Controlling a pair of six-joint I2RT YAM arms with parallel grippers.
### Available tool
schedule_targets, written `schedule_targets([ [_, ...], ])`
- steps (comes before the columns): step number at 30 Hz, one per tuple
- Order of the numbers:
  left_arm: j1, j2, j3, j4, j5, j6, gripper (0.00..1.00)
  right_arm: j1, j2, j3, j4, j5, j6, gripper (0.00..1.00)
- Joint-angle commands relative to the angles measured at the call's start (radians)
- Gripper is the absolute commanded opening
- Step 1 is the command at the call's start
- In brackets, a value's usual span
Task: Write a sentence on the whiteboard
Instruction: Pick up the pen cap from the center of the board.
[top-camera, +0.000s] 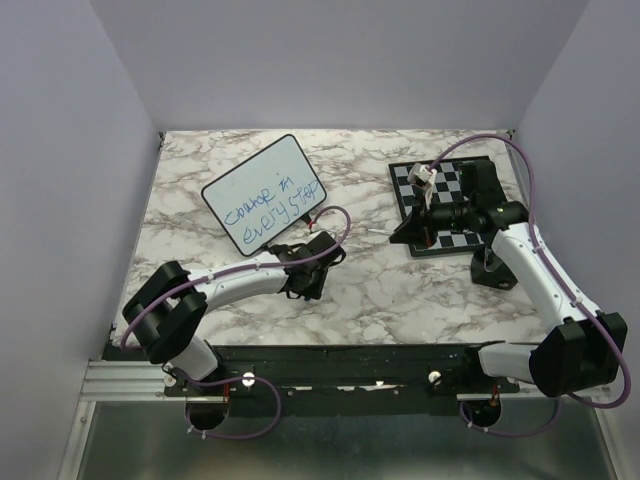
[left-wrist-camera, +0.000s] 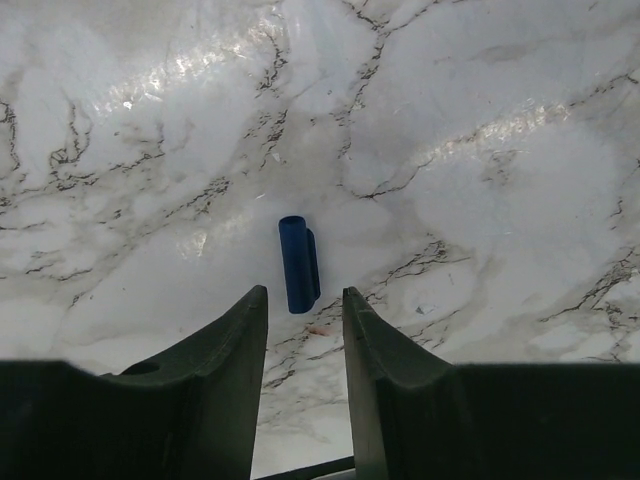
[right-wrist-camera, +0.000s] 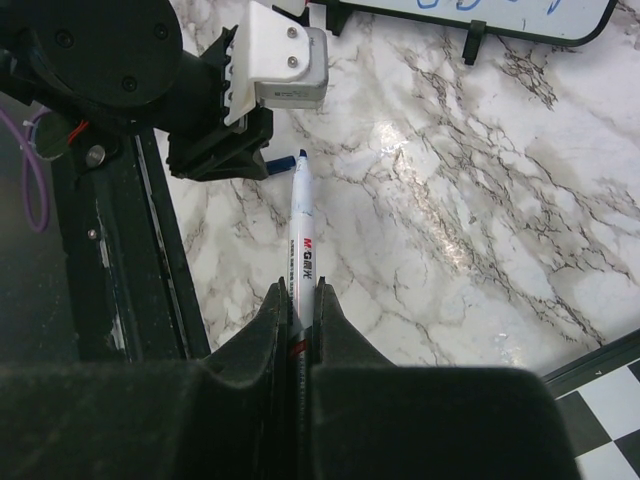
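Note:
The whiteboard (top-camera: 265, 192) lies tilted at the back left of the marble table, with the blue sentence (top-camera: 268, 208) on it in two lines. Its lower edge shows in the right wrist view (right-wrist-camera: 480, 14). My right gripper (top-camera: 402, 234) (right-wrist-camera: 298, 290) is shut on a white marker (right-wrist-camera: 302, 215), whose blue tip points at my left gripper. My left gripper (top-camera: 312, 272) (left-wrist-camera: 305, 300) is open and low over the table just below the board. A blue marker cap (left-wrist-camera: 299, 265) lies on the marble just ahead of its fingertips, apart from them.
A black-and-white chessboard (top-camera: 450, 205) lies at the back right under my right arm, and its corner shows in the right wrist view (right-wrist-camera: 600, 420). The black base rail (top-camera: 330, 360) runs along the table's near edge. Grey walls enclose the table.

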Motion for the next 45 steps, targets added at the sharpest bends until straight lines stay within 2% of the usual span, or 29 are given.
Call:
schedule_targets([
  [1,0.008,0.026,-0.005,0.001,0.037,0.025,0.42,0.004,0.011,-0.001,-0.001,0.011,-0.019,0.01],
  [15,0.034,0.078,-0.019,0.021,0.076,0.042,0.26,0.004,0.011,-0.002,-0.002,0.010,-0.018,0.01],
  [25,0.035,0.131,-0.025,0.004,0.112,0.058,0.22,0.003,0.014,-0.002,-0.002,0.007,-0.018,0.01],
  [29,0.035,0.173,-0.011,0.003,0.122,0.078,0.08,0.004,0.017,-0.004,-0.002,0.007,-0.018,0.01],
  [32,0.035,0.158,-0.008,0.016,0.107,0.104,0.02,0.003,0.022,-0.004,-0.006,0.007,-0.022,0.01],
  [37,0.034,0.057,-0.025,0.118,0.066,0.195,0.00,0.004,0.031,-0.004,-0.007,0.007,-0.025,0.00],
  [45,0.023,-0.067,-0.077,0.349,0.087,0.434,0.00,0.004,0.072,-0.002,-0.013,-0.009,-0.015,0.00],
])
